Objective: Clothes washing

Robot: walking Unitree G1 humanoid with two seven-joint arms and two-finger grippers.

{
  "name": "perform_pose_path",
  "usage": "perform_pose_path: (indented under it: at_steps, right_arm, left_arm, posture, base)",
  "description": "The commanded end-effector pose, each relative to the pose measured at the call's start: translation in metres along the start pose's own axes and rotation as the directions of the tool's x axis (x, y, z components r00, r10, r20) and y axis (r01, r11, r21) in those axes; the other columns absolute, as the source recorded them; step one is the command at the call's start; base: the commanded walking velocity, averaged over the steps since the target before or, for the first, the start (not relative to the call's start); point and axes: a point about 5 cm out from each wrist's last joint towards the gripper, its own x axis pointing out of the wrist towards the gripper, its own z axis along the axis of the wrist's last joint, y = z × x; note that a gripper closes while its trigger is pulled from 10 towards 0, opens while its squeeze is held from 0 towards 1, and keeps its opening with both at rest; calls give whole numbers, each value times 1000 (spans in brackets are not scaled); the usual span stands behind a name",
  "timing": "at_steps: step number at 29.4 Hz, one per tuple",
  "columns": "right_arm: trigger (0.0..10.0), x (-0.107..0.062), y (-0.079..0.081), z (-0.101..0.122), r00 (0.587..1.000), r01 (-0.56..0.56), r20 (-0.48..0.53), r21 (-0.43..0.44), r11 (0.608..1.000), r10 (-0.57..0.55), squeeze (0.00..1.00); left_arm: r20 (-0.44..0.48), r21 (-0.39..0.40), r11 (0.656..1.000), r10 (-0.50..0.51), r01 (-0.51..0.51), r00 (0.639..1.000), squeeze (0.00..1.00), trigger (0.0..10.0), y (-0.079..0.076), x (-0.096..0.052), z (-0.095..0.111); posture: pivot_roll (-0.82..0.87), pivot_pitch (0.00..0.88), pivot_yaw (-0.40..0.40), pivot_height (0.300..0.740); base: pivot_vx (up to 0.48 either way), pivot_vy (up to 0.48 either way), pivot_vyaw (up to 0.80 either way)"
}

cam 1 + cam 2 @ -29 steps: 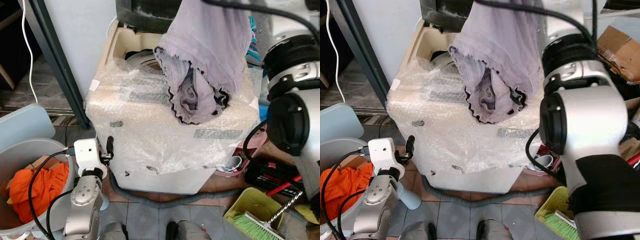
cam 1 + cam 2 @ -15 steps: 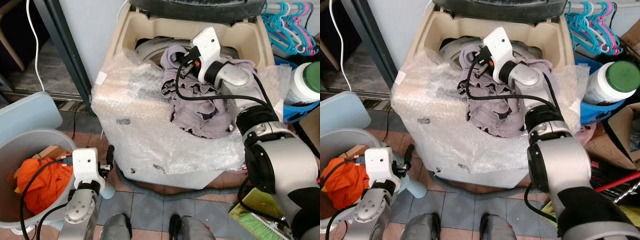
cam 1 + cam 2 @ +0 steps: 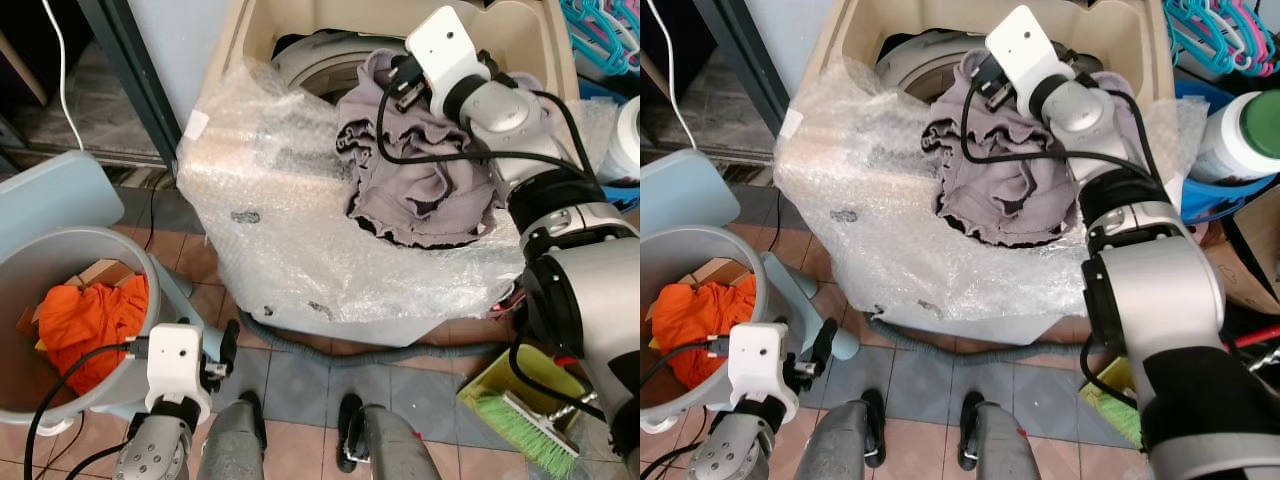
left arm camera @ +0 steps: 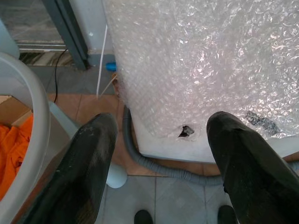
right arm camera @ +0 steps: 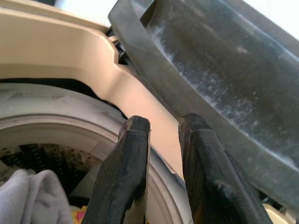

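While the right arm reaches out over the washing machine (image 3: 300, 230), the right gripper (image 5: 163, 140) sits above the open tub, its two black fingers (image 5: 124, 177) close together with only a narrow slit between them and nothing pinched there. Along those fingers the wrist view shows the beige rim of the machine, the dark raised lid (image 5: 224, 60) behind it, and the pale ring of the drum (image 5: 60, 126) below. A corner of grey cloth shows inside that drum.

Just beneath the right wrist, the grey garment (image 3: 415, 180) lies heaped across the front lip of the machine, partly in the tub opening and partly spilling onto the bubble wrap (image 3: 280, 190) that covers the machine's top and front. A black cable from the wrist camera loops over the cloth.

Low beside the machine's front corner, the left gripper (image 4: 161, 154) hangs with its fingers spread wide and empty, facing the wrapped front panel and the grey drain hose (image 4: 154, 165) on the tiled floor.

Further from the machine on the robot's left stands a grey laundry bin (image 3: 30, 290) holding orange clothes (image 3: 85, 320). On the machine's other side are a yellow dustpan with a green brush (image 3: 520, 410) and blue hangers (image 3: 600, 20)
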Motion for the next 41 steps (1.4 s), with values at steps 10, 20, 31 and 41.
perform_pose_path:
  at_steps: [10,20,31,41]
  right_arm:
    - [10000,-23,-40,5,982,-120,166,215,969,85,1000]
    - [10000,-70,-34,-11,932,-339,255,353,872,258,1000]
    - [10000,-83,-41,15,916,-316,358,369,874,180,1000]
    - [10000,-125,10,-9,754,-651,231,390,652,615,1000]
  left_arm:
    - [33,-4,1000,6,-6,999,0,10000,0,27,7]
    - [103,-24,998,-54,57,993,0,10000,-6,59,20]
    - [175,-4,997,-78,80,981,0,10000,-10,84,33]
    - [178,8,992,-128,129,976,0,10000,-12,86,28]
  posture:
    - [12,252,-31,740]
    - [-51,166,-9,740]
    - [-65,110,20,740]
    - [-73,97,28,740]
  base:
    - [0,0,0]
    - [0,0,0]
    - [0,0,0]
    - [0,0,0]
